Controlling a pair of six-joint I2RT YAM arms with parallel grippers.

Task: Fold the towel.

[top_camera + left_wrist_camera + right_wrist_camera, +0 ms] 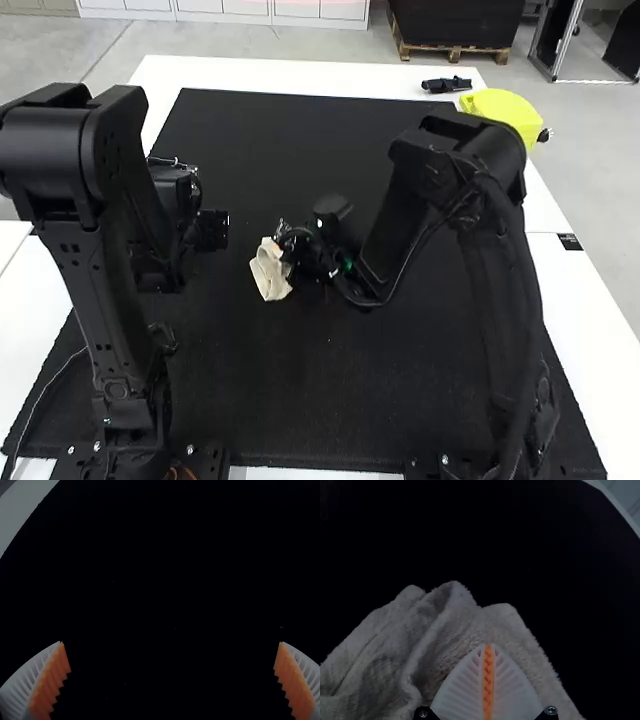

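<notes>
While the right gripper (489,645) clamps the bunched cream towel (465,622), the left gripper (171,642) has fingers apart. Risk: an off-corner pinch could skew the fold.

Black left arm (92,290); black right arm (500,270) with a seemingly black cable (404,272). Ribbed white fingers (27,680) with toothed orange pads (51,680).

Grey floor (250,41), white table (300,76), black mat (280,150); pale cabinets (235,7), probably.
</notes>
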